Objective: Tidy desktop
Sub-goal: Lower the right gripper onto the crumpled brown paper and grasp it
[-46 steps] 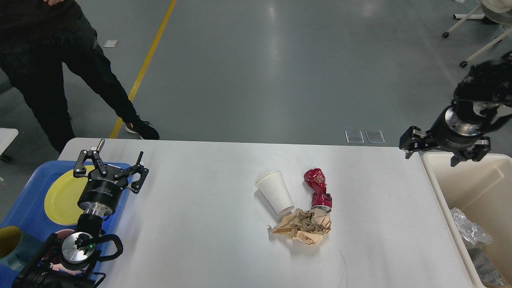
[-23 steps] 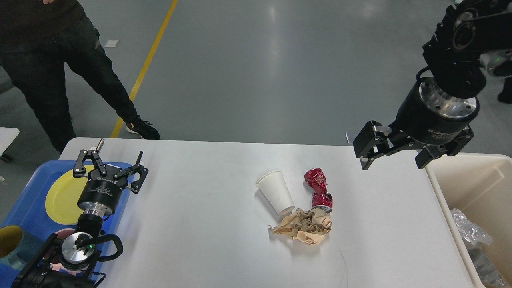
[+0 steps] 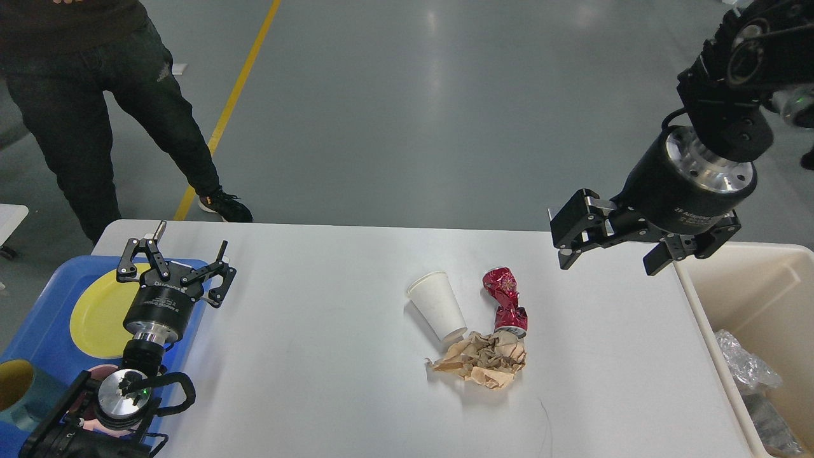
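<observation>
The white desktop [image 3: 318,356] fills the lower part of the head view. Near its middle lie a white paper cup [image 3: 437,307] on its side, a crushed red can [image 3: 505,299] and a crumpled brown paper wad [image 3: 483,360], all touching or nearly touching. My right gripper [image 3: 607,262] hangs open and empty above the table's far right, right of the can. My left gripper [image 3: 175,253] stands open and empty at the left, over the edge of the blue tray [image 3: 38,337].
The blue tray holds a yellow plate [image 3: 95,318] and a teal cup [image 3: 25,391]. A beige bin [image 3: 750,299] with crumpled plastic [image 3: 745,367] stands off the table's right end. A person's legs [image 3: 114,114] stand beyond the far left corner.
My right arm swung in from over the bin to the left, toward the can, and its open gripper now hangs over the table's right part. The left arm stayed still. The person shifted slightly.
</observation>
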You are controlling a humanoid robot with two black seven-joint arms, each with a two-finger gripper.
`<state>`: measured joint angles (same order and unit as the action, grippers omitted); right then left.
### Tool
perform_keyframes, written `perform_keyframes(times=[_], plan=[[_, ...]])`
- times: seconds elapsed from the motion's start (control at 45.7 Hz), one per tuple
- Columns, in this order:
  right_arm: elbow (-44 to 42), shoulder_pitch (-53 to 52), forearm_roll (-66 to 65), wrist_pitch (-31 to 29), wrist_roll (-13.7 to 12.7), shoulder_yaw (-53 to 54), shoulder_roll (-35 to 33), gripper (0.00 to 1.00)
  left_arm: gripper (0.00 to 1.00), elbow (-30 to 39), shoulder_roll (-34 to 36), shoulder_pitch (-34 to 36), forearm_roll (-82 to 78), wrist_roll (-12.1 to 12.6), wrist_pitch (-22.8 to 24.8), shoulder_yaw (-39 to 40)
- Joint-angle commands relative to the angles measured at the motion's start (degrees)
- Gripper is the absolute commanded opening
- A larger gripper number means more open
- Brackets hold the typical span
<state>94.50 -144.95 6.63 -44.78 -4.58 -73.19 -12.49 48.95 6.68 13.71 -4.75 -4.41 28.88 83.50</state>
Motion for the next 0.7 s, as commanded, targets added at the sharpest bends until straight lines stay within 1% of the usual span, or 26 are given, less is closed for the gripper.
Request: perform_keyframes(times=[0.0,0.088,0.241,0.328,0.394,0.525,0.678], plan=[[-1.24,3.43,0.23,0.92,0.19,1.9,0.27,1.0,0.97,0.0,0.0,0.0,0.0,0.02,0.03,0.0],[-3.35,10.37,0.93,4.43,0.01,5.07,0.71,1.0,0.97,0.0,0.0,0.0,0.0,0.02,0.03,0.0],[-8.45,24.78,3.21,14.8,-0.08,8.58,1.5,1.0,0.97,0.0,0.0,0.0,0.0,0.02,0.03,0.0],[-13.45,34.44,4.7,19.72,-0.6,10.87,1.42,1.0,0.97,0.0,0.0,0.0,0.0,0.02,-0.05,0.0],[-18.46,41.74,6.02,21.31,-0.78,12.45,1.5,1.0,0.97,0.0,0.0,0.0,0.0,0.02,0.03,0.0],[-28.39,54.23,7.52,22.28,-0.87,15.0,1.68,1.0,0.97,0.0,0.0,0.0,0.0,0.02,-0.06,0.0],[-38.24,63.38,7.43,23.07,-0.87,15.8,6.24,1.0,0.97,0.0,0.0,0.0,0.0,0.02,0.03,0.0]])
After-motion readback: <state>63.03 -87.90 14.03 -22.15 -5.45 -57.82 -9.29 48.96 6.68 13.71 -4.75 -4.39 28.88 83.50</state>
